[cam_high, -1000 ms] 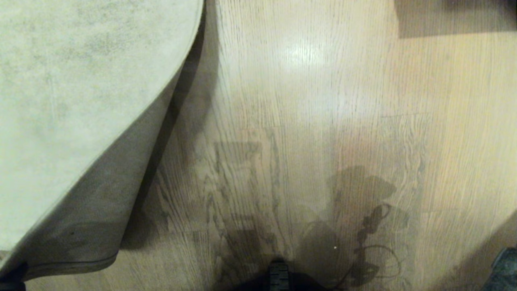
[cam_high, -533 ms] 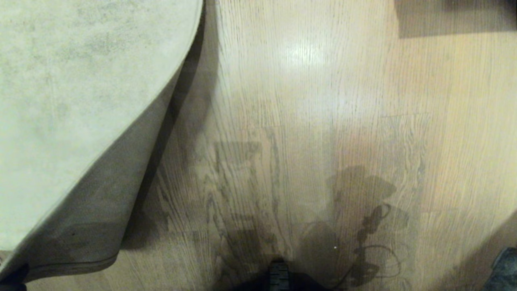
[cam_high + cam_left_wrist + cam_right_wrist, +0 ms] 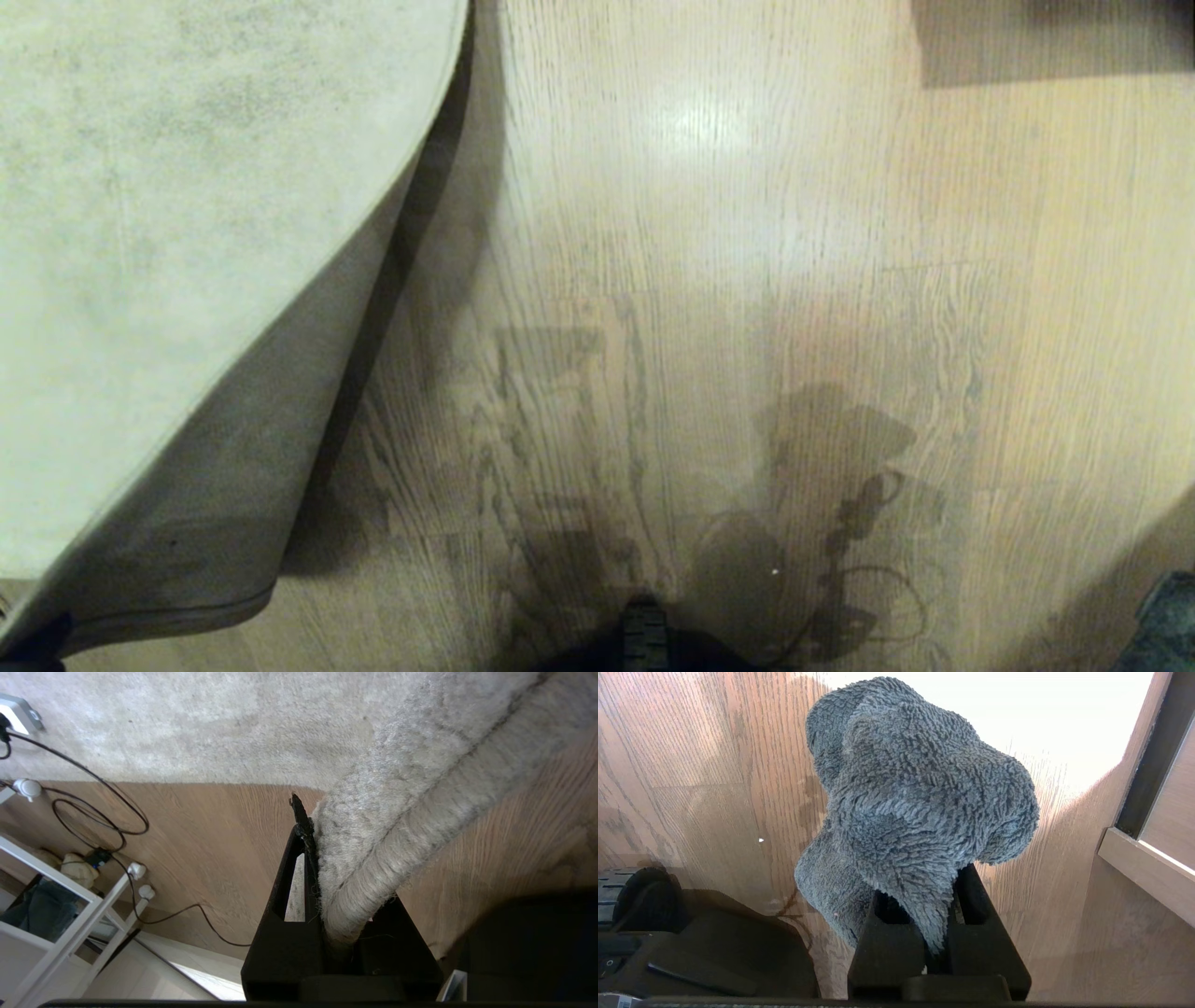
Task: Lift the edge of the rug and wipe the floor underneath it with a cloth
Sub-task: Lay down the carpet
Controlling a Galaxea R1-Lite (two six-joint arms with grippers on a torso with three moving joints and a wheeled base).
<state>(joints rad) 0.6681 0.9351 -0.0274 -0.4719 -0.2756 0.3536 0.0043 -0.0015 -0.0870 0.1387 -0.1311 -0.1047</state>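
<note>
Pinching the rug edge (image 3: 355, 877) at its corner, the left gripper (image 3: 327, 905) had its jaws closed down onto the thick bound border, the pile side against one black finger and the backing against the other. Seen from the head camera, the rug edge (image 3: 280, 411) curled up off the floor (image 3: 709, 280), showing its grey-brown woven underside. The rug looked heavy and floppy, likely to sag away from the pinch, so the stitched, rope-like border seemed the firmest place to hold; the short mottled pile would probably slip less than the backing. Beside the raised rug edge, the floor was smooth oak-look planking with dark grain and a slight sheen. The right gripper (image 3: 936, 933) was closed on the cloth (image 3: 915, 812), a soft, nubby dark grey bundle bulging above the fingers, well away from the rug edge. Light and limp, it should flatten easily under pressure.
</note>
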